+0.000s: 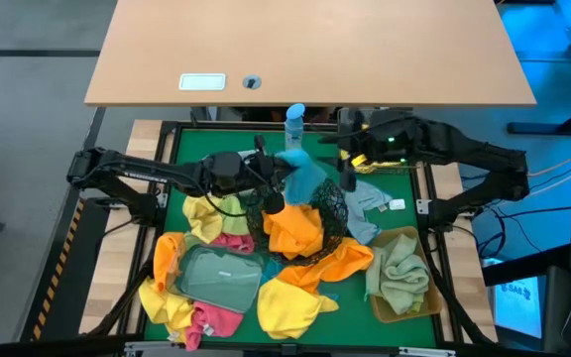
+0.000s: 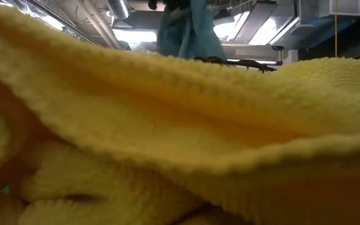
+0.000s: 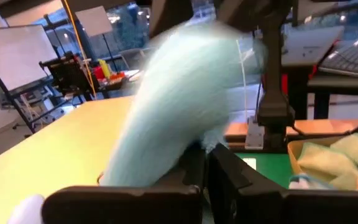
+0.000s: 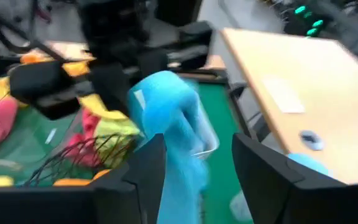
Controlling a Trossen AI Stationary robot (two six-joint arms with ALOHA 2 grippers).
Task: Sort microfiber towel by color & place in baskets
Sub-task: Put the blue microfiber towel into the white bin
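Left hand [image 1: 278,167] clamped on blue towel [image 1: 303,174] — right hand [image 1: 346,171] open

Blue towel [image 1: 303,175]; orange towel [image 1: 293,228] in black mesh bowl [image 1: 333,203]; green mat [image 1: 404,183].

A blue towel [image 4: 173,130] hangs between the right gripper's [image 4: 197,168] parted fingers [image 4: 145,171].

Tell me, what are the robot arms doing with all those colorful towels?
They are sorting towels by color. The left gripper is pinched shut on a blue towel above the black wire-mesh bowl, which holds an orange towel. The right gripper is open right beside the blue towel. A green towel sits in the tan bin. Yellow and pink towels lie around.
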